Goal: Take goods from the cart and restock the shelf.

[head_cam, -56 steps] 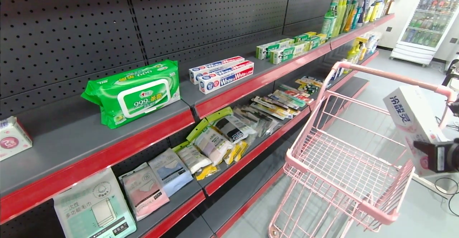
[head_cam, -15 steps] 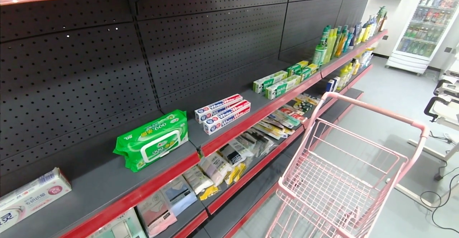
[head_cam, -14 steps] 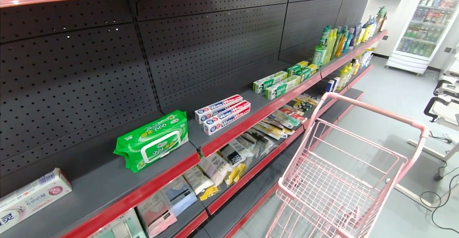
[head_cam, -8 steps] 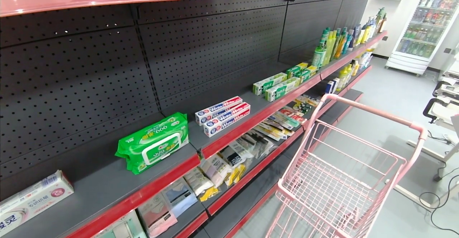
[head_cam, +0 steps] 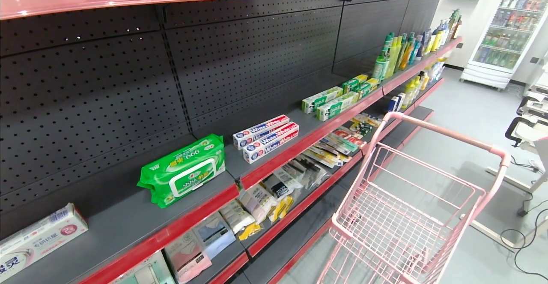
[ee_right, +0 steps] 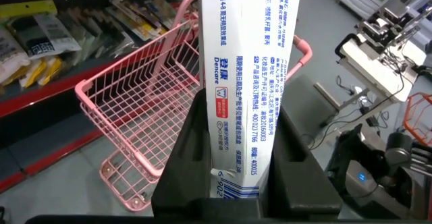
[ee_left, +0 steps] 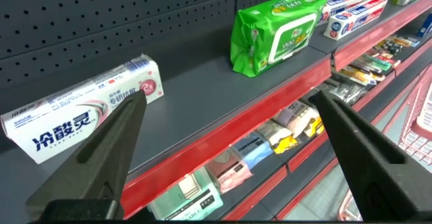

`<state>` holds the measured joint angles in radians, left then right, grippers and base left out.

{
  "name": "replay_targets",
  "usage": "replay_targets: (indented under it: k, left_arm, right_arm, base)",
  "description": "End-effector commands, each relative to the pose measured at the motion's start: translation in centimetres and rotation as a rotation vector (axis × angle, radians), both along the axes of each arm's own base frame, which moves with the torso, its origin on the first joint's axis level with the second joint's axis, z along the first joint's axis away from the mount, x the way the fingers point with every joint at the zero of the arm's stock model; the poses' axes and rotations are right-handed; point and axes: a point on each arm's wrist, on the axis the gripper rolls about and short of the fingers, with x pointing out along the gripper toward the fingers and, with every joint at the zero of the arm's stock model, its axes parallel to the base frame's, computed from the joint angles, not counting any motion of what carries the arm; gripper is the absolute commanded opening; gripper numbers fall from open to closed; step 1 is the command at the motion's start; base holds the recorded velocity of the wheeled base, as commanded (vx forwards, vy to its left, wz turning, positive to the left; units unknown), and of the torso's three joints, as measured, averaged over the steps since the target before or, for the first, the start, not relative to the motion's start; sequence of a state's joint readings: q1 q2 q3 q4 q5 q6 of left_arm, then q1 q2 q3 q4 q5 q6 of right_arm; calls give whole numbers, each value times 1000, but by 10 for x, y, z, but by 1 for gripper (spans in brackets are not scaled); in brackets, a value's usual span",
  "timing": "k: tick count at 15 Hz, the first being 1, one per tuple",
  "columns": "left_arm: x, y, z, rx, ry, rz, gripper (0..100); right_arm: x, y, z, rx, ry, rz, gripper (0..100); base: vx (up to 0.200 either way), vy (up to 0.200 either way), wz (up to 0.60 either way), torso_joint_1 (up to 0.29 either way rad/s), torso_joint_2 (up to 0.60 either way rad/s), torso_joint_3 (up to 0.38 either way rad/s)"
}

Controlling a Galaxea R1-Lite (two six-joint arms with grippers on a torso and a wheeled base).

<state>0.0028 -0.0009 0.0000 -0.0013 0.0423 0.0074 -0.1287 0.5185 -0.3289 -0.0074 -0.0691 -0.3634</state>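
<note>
Head view: the pink cart [head_cam: 445, 133] stands at four o'clock, its wire basket floor showing. The shelf [head_cam: 120, 219] carries a shelved toothpaste box [head_cam: 38, 234] at eight o'clock and a green wipes pack [head_cam: 183, 170] near centre.

Left wrist view: the left gripper [ee_left: 227, 94], fingers spread wide and holding nothing, hangs before the shelved toothpaste box [ee_left: 81, 126].

Right wrist view: the right gripper [ee_right: 244, 106] clamps a long white toothpaste box [ee_right: 246, 48], blue-printed and upright, above the cart [ee_right: 81, 89].
</note>
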Motion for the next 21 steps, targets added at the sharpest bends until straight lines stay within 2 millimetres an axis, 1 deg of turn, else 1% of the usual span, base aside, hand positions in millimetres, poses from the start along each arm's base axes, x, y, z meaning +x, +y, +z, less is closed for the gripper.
replay_targets:
  k: [1, 8, 21]
  left_arm:
    - [0, 0, 0, -1, 1, 2, 100]
    - [0, 0, 0, 0, 1, -1, 100]
    - [0, 0, 0, -1, 1, 2, 100]
  right_arm:
    - [0, 0, 0, 0, 2, 0, 0]
    - [0, 0, -3, -11, 17, 4, 0]
    - [0, 0, -3, -12, 15, 3, 0]
  base:
    - [0, 0, 0, 0, 0, 0]
    - [0, 0, 600, 4, 3, 3]
    - [0, 0, 600, 2, 1, 2]
